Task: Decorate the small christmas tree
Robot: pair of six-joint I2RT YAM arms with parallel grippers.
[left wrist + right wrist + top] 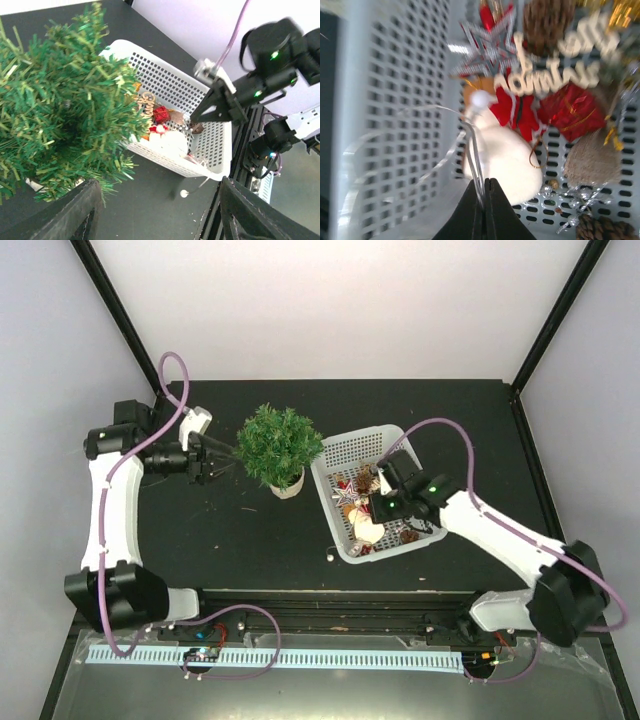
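My right fingers [470,212] are pressed together on the thin silver hanging thread [475,150] of a white rounded plush ornament with red trim [505,160]. The ornament lies inside the white perforated plastic basket [360,445]. Lying with it in the basket are a silver glitter star [485,47], a brown pine cone [545,20] and pale wooden lettering [555,75]. My left fingers [75,215] stand apart and hold nothing. They are on the side of the tree away from the basket, at its upper sprigs. The small bushy green artificial christmas tree [279,443] stands upright in its round white pot [287,483] on the black table [200,540], just beside the basket.
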